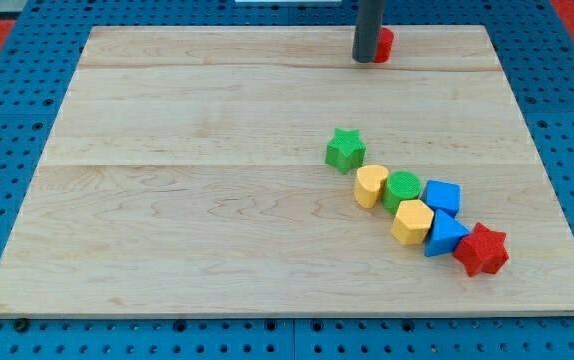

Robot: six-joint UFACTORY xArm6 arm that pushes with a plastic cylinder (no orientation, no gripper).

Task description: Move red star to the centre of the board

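Observation:
The red star [482, 250] lies near the view's bottom right of the wooden board [197, 200], touching a blue block [445, 236]. My tip [367, 60] is at the view's top, far from the star, right beside a small red block [383, 43] that is partly hidden behind the rod.
A cluster runs diagonally from the centre right toward the star: a green star [345, 149], a yellow heart [370, 185], a green round block [402, 188], a blue block [442, 196], a yellow hexagon block [412, 221]. A blue pegboard [7, 200] surrounds the board.

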